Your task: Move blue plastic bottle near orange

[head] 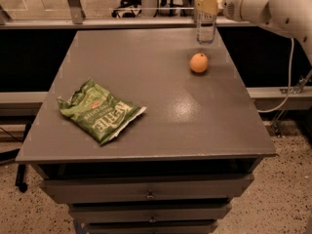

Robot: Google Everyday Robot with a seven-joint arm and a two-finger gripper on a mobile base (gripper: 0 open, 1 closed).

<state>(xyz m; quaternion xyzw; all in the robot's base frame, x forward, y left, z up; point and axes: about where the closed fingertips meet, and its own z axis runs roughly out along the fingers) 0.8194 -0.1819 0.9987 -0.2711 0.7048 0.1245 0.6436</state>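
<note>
One pincer, clamped on the upper part of the blue plastic bottle, at the far right edge of the worktop, near the orange. Bottle likely light, thin-walled, slippery; hold near the neck where it's stiffer, gentle squeeze.

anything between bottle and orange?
Nothing: only bare table in the camera view. The gripper grips the blue plastic bottle at the far edge, just behind the orange.
</note>
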